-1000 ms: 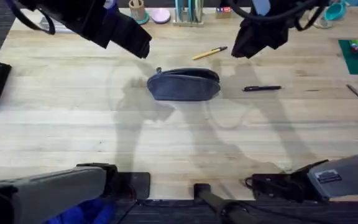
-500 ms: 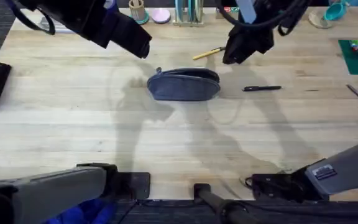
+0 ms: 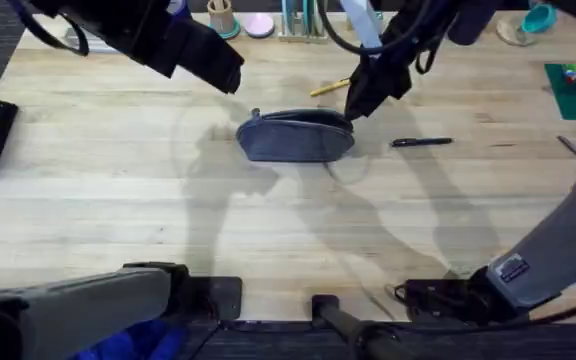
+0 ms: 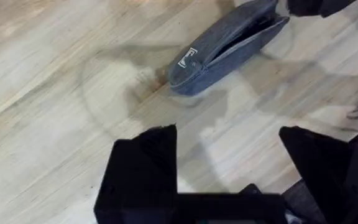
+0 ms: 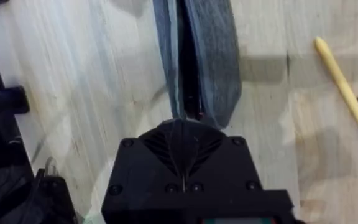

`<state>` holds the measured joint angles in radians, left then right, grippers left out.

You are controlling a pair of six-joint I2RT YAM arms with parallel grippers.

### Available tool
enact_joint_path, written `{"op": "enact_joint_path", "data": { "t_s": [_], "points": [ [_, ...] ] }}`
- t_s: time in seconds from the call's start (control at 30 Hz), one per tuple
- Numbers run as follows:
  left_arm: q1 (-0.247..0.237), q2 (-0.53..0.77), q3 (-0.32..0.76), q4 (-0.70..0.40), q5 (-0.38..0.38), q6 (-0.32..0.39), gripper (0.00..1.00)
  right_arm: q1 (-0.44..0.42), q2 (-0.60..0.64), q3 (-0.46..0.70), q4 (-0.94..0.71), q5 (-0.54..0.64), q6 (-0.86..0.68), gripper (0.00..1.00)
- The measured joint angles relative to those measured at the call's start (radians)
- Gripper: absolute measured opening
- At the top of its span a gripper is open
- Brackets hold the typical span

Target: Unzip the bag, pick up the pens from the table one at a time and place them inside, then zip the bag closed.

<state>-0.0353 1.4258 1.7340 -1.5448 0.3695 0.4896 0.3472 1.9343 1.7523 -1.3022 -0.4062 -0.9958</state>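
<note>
Lying crosswise, the bag (image 3: pixel 295 136) is still below the clenched right gripper (image 3: pixel 351 110); left gripper (image 4: pixel 229 162) released.

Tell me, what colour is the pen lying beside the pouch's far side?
Yellow with a dark tip; the pen shows best in the right wrist view, apart from the pouch.

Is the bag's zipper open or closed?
Open. In the right wrist view the bag shows a dark gap running along its top between the two fabric sides. Both pens lie on the table, not inside.
</note>
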Motion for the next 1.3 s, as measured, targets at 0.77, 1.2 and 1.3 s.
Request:
{"op": "enact_joint_path", "data": {
  "t_s": [0.77, 1.2, 1.3],
  "points": [
    [0.0, 0.0, 0.0, 0.0, 0.0, 0.0, 0.995, 0.034, 0.098, 0.0, 0.083, -0.006, 0.0, 0.03],
    [0.0, 0.0, 0.0, 0.0, 0.0, 0.0, 0.995, 0.083, 0.164, 0.0, 0.097, -0.006, 0.004, 0.03],
    [0.0, 0.0, 0.0, 0.0, 0.0, 0.0, 0.995, 0.088, 0.164, 0.0, 0.097, -0.006, 0.004, 0.03]
  ]
}}
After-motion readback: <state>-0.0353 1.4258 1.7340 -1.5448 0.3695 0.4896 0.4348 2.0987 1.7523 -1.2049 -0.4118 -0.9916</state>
